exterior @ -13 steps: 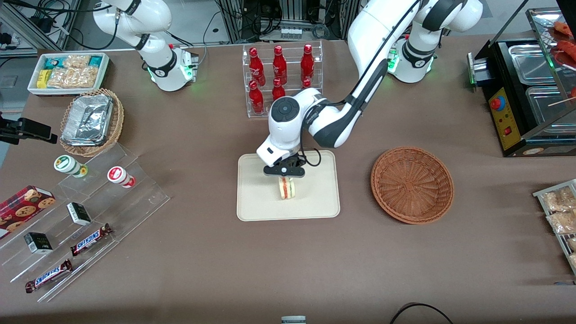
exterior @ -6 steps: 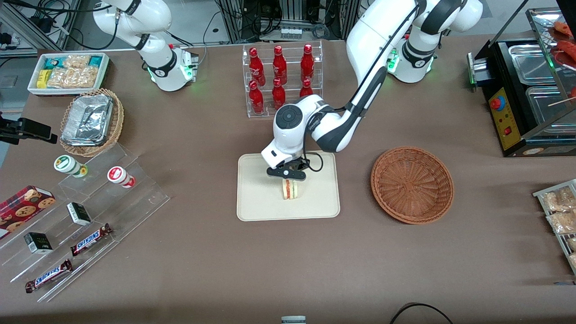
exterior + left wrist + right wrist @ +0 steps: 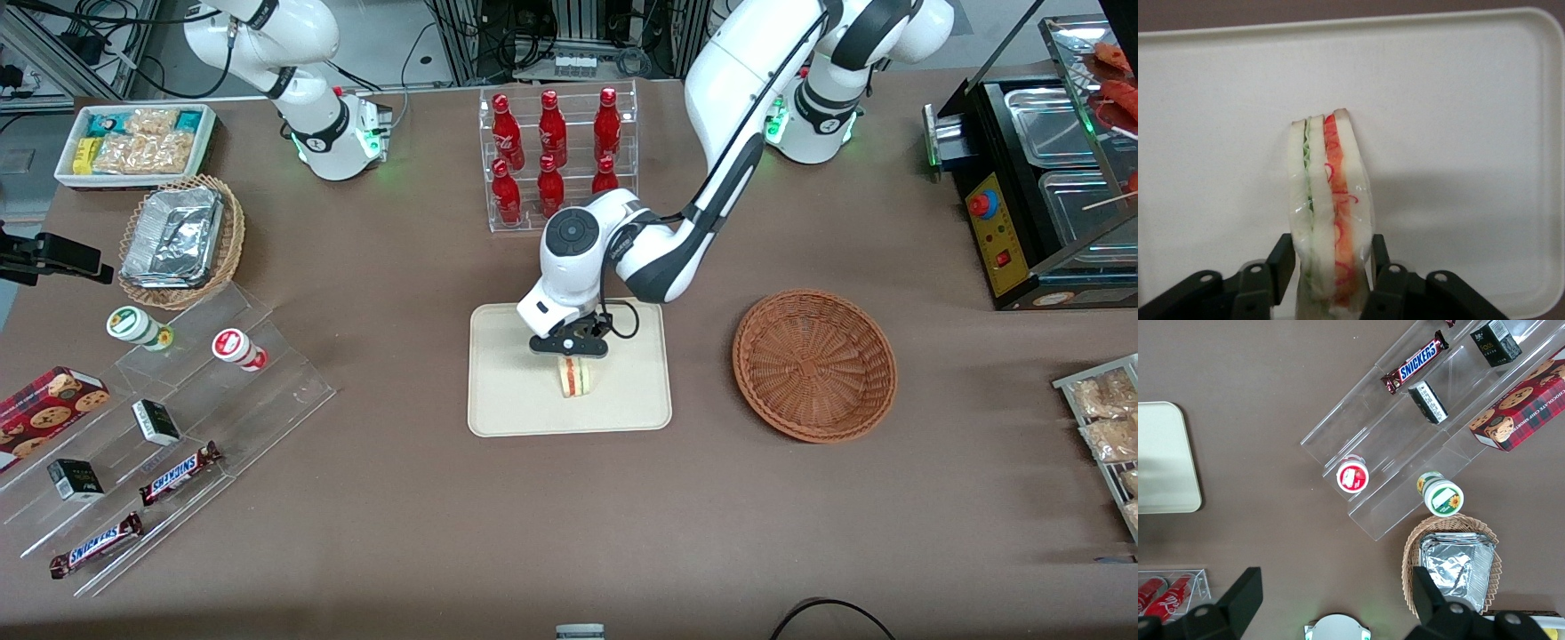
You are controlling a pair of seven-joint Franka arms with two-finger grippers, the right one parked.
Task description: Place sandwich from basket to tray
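I have the gripper (image 3: 571,354) low over the middle of the tray (image 3: 507,391), and its two fingers (image 3: 1286,263) are clenched on the sandwich (image 3: 573,377). In the wrist view I see the black fingers pressing the two bread faces, so the wedge stands on its edge with the red and green filling layers running away from the gripper. I hold it this way because the flat bread sides give the pads a good surface, and the wrap does not slip so easily there.

The sandwich is over the centre of the tray, well away from the raised rim on all sides, so it cannot hang over an edge when I let go. I cannot tell for sure if its lower end already touches the tray surface; it looks very close.

The basket (image 3: 814,363) sits empty on the table, toward the working arm's end, well apart from the tray. I judge the transport part is finished and only the release is left.
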